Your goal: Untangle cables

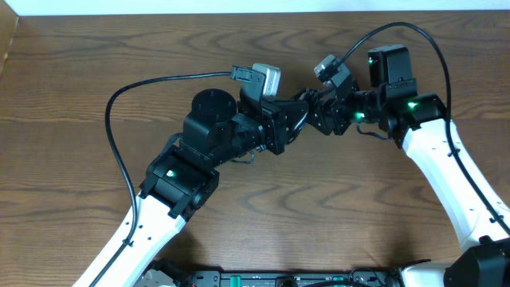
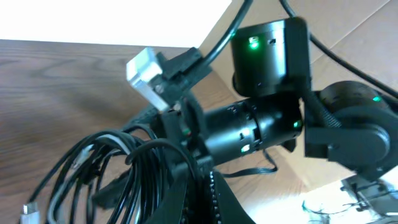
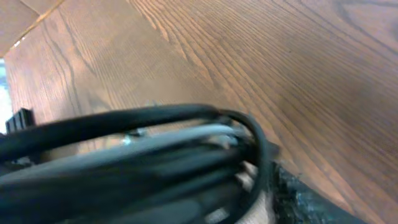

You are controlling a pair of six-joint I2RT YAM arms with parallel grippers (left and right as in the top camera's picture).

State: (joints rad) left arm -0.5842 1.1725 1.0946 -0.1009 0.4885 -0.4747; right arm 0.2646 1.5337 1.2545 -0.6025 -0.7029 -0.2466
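Above the middle of the brown wood-grain worktop (image 1: pixel 80 80), the two arms meet nose to nose, the left gripper (image 1: pixel 296 113) and the right gripper (image 1: pixel 320 116) just beside each other. Between them is the bundle of thin black cables (image 2: pixel 106 168), with one pale grey-white cord running through it. From overhead it is almost wholly hidden by the two wrists.

The left wrist view shows the bundle as loose overlapping loops that spread to the lower left, clear of the wood. A small pale plug end (image 2: pixel 28 211) shows at the bottom corner. The loops gather toward the left jaws at the bottom edge. Those jaws are pressed together and appear to pinch the bundle there. Beyond them the black cylindrical body of the right arm (image 2: pixel 267 124) fills the view, a green light lit on it.

In the right wrist view the same cords (image 3: pixel 155 143) run across the lens, close and blurred, above the worktop. The right jaws are spread; whether they are closing cannot be told.
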